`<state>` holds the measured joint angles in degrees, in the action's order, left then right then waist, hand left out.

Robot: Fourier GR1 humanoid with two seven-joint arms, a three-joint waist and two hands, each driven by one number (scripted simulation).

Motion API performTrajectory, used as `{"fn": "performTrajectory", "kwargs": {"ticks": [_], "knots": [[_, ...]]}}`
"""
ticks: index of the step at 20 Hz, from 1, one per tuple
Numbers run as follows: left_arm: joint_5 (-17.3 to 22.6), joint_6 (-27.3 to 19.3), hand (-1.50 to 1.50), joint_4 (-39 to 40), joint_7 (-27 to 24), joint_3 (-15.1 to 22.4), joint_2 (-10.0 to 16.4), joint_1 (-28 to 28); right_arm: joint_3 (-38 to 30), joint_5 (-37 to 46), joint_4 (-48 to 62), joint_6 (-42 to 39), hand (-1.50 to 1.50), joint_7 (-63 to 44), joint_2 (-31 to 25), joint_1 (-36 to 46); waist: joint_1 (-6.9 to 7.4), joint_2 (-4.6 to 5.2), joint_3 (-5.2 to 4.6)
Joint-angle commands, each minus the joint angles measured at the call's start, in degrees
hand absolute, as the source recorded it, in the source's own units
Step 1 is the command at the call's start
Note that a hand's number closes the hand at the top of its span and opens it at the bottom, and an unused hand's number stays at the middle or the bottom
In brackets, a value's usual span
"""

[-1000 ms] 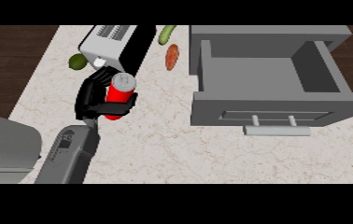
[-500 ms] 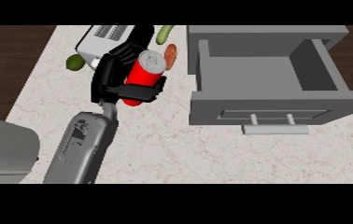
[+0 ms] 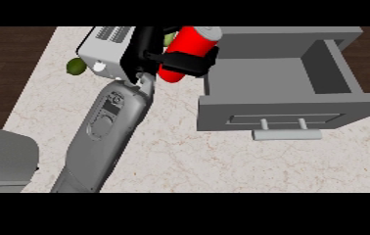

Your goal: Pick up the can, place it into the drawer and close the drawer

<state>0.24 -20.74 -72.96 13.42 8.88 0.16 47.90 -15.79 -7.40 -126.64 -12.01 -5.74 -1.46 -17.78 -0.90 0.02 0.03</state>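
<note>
Can (image 3: 189,42) gripped by left hand (image 3: 142,53), just left of the open drawer (image 3: 267,115)

Head view: black fingers curl round the red can, which is tilted with its top near the drawer's left wall. The step looks best done by carrying it over the drawer's cavity and lowering it below the walls before the fingers uncurl. No brand or lettering is readable on the can.

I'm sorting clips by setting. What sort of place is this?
Probably a kitchen: a pale, stone-patterned counter with a toaster and a lime on it, plus an open drawer.
</note>
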Motion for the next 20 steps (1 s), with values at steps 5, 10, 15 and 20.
{"fn": "performTrajectory", "kwargs": {"ticks": [5,10,15,20], "knots": [[3.9,-7.2,1.50,12.6,0.8,4.1,-0.2,15.3,1.0,2.1,0.8,0.6,-1.50,-1.0,0.2,2.5,-0.76,0.22,0.00],[5.3,-6.9,1.50,18.8,2.2,1.6,-0.2,22.8,-2.2,-1.8,0.0,-0.7,-1.50,-2.6,-1.5,1.9,-0.63,0.12,0.01],[10.2,-11.2,1.50,28.4,-0.6,5.4,-0.2,28.5,1.1,2.1,0.1,-0.6,-1.50,0.4,1.4,-0.1,-1.81,0.38,0.04],[14.9,-11.0,1.50,35.2,-3.4,7.4,-0.2,32.5,0.0,0.4,-0.7,-1.0,-1.50,-0.4,0.6,0.6,-2.25,0.52,0.05]]}}
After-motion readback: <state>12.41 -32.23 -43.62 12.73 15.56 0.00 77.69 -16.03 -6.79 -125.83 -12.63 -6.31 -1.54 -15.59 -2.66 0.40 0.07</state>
